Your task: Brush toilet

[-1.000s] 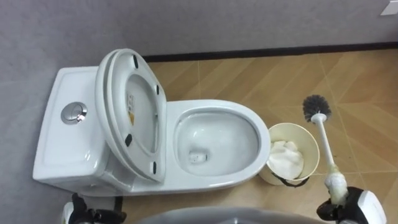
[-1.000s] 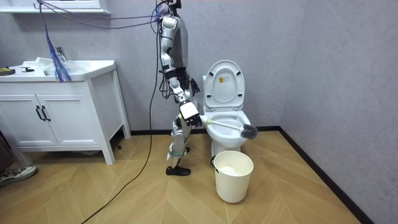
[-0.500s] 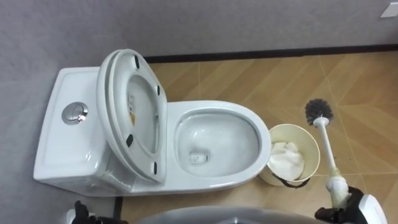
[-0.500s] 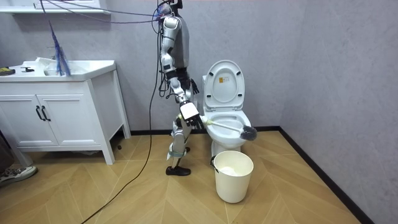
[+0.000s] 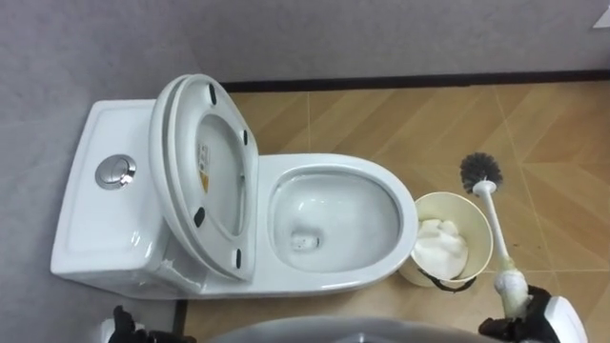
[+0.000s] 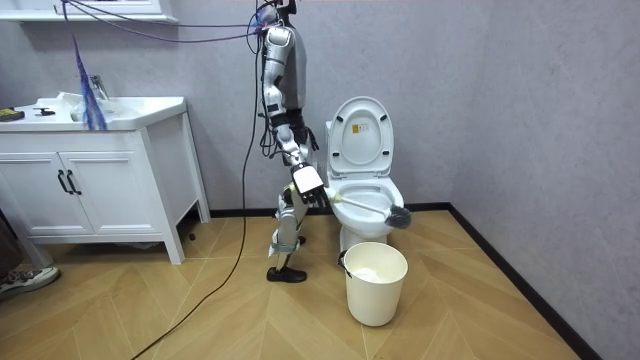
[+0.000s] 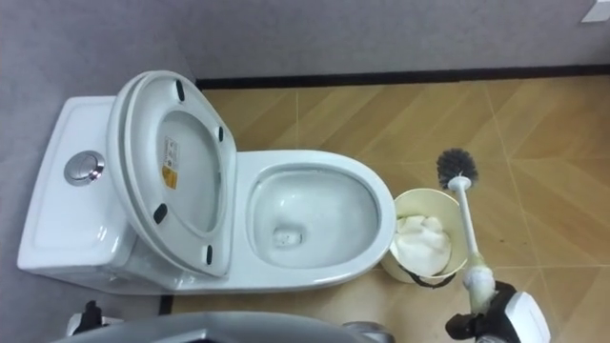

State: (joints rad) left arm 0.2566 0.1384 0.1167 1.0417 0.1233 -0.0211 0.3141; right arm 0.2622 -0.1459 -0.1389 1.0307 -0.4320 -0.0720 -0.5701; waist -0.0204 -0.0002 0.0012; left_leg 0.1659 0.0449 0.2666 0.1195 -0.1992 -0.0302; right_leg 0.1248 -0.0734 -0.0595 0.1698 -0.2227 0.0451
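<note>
The toilet [image 5: 334, 276] has its lid [image 5: 205, 171] and seat tipped up against the tank, so the bowl is open and a brush can get in. The robot stands at the toilet's side.

The right hand [image 5: 529, 319], at the near right, is curled round the thick end of the toilet brush [image 5: 491, 224]. The grip sits at the picture's edge, so it only seems a full wrap. Holding the brush by its end keeps the hand well away from the dirty part. The bristle head [image 5: 479, 170] points far and is up in the air, right of the bowl and just past the bin [image 5: 434, 198] with its white bag [image 5: 440, 246] — not in the bowl yet.

The left hand [image 5: 124, 329] shows at the near left edge; I cannot tell how its fingers are.

A sticker [image 5: 202, 162] under the lid has yellow on it — its writing is too small to read.
</note>
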